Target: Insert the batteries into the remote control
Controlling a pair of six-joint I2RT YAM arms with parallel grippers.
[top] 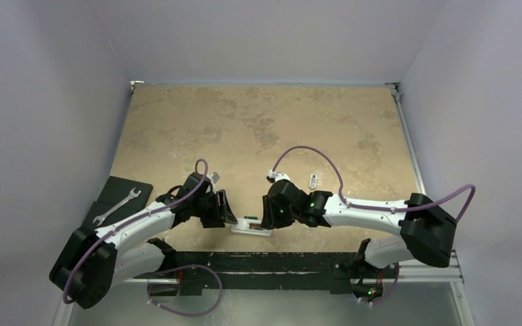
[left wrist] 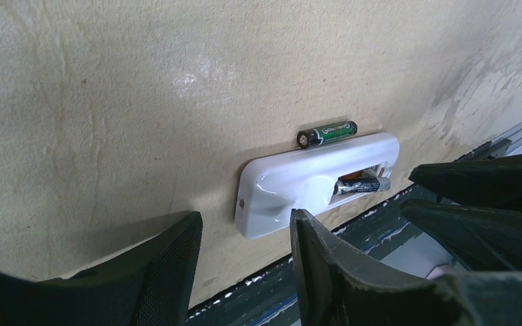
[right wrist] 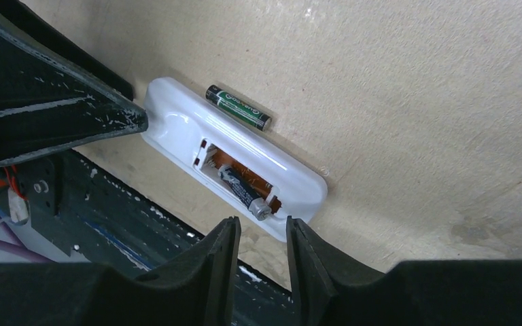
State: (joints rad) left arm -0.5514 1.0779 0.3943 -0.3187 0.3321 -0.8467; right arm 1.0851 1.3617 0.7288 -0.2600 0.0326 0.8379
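The white remote control (top: 251,226) lies face down near the table's front edge, its battery bay open upward; it also shows in the left wrist view (left wrist: 299,182) and the right wrist view (right wrist: 177,129). One battery (right wrist: 243,191) lies inside the bay, also in the left wrist view (left wrist: 361,184). The second battery (right wrist: 238,107), dark with green print, lies on the table against the remote's far side (left wrist: 327,133). My left gripper (left wrist: 245,234) is open and empty just off the remote's left end. My right gripper (right wrist: 263,234) is open and empty just off its right end.
A silver wrench (top: 116,206) lies on a black mat (top: 126,188) at the left. A small white part (top: 312,179) lies on the table behind the right arm. The black rail (top: 258,261) runs along the table's front edge just below the remote.
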